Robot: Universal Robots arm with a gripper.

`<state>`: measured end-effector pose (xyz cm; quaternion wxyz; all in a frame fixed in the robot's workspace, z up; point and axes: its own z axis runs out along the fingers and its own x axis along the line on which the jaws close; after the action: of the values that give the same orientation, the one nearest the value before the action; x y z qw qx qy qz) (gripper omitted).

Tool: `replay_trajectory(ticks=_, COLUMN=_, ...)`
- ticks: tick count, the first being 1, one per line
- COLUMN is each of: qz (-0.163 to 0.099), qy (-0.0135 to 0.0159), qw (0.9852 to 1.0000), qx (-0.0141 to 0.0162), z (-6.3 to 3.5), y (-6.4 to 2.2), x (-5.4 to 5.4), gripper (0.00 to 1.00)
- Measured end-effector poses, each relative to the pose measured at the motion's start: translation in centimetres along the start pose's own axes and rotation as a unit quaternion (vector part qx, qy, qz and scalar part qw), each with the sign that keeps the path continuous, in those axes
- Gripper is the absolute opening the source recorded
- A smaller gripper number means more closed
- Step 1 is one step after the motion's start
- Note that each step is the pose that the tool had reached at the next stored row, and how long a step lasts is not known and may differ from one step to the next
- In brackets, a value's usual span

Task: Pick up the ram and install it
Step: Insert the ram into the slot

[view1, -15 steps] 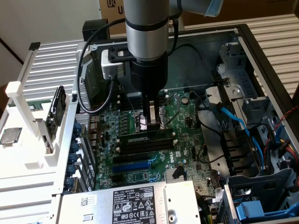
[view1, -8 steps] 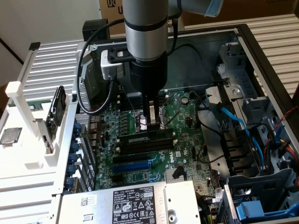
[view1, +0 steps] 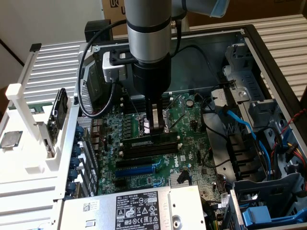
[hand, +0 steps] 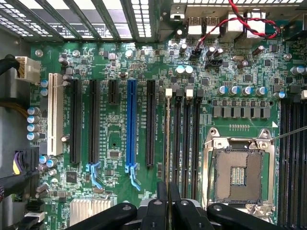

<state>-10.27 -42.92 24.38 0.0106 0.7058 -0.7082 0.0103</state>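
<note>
The ram (hand: 168,139), a long thin dark-green circuit-board stick, appears edge-on in the wrist view. It stands upright along the memory slot nearest the blue expansion slot (hand: 131,127). Whether it is fully seated cannot be told.

The end effector (hand: 168,194) is clenched on the ram, with its black fingers (hand: 162,206) pressed close on either side of the board's near end. Three empty long black memory slots (hand: 186,143) lie just beside the ram, and the open silver processor socket (hand: 238,167) lies beyond them.

The exterior view shows the end effector (view1: 156,125) lowered upright onto the green motherboard (view1: 192,120) inside the open computer case (view1: 259,52). There the ram is hidden under the fingers and cannot be told from the slots.
</note>
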Motion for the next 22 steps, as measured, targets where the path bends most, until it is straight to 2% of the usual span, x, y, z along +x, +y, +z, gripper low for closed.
replay_trajectory(ticks=22, qz=0.001, qy=0.0001, qw=1.0, qx=-0.0001, z=0.38, y=0.01, x=-0.01, gripper=0.13)
